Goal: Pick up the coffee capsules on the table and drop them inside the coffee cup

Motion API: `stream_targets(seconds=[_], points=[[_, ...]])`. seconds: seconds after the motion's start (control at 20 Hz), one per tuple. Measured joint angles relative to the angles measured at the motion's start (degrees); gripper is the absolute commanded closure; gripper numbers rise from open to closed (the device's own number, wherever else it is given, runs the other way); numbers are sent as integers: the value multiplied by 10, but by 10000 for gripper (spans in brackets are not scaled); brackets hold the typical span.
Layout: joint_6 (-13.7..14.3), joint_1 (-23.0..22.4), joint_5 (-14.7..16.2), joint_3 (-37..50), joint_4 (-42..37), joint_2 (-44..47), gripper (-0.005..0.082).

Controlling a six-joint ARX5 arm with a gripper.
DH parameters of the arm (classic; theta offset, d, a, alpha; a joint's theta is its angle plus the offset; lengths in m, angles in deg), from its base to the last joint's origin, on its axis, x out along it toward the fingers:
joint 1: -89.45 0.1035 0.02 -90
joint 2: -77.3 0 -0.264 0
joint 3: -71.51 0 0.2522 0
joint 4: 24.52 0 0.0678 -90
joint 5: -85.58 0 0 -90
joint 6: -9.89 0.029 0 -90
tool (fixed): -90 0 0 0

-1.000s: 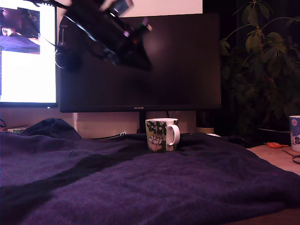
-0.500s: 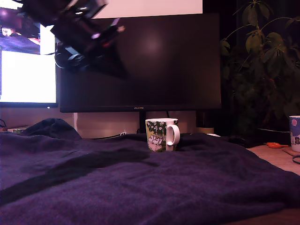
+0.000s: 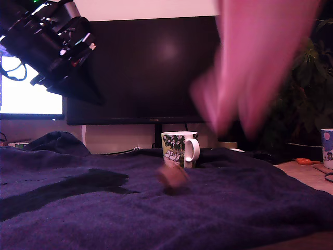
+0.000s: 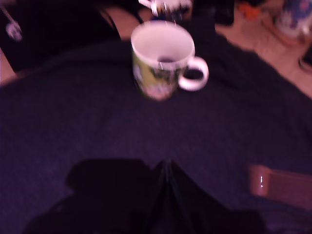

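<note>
Meanwhile we are hovering at the exterior view's upper left, our end effector (image 3: 78, 86) looking pressed together and empty. A blurred hand (image 3: 255, 62) is dropping a copper-brown capsule (image 3: 173, 176) onto the counter (image 3: 234, 208) just before the coffee cup (image 3: 179, 149) at frame center. Descending now, we risk striking that hand, or chasing a capsule still rolling.

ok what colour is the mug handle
White, a plain loop on the coffee cup; it shows best in the wrist view.
</note>
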Motion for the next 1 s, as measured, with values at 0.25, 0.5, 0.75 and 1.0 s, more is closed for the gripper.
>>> stream_targets(seconds=[0.25,0.5,0.75,1.0], points=[[0,15,0,1,3,-47,793],[2,41,5,1,19,-54,793],[5,54,8,1,-1,-54,793],[5,54,10,1,-2,-54,793]])
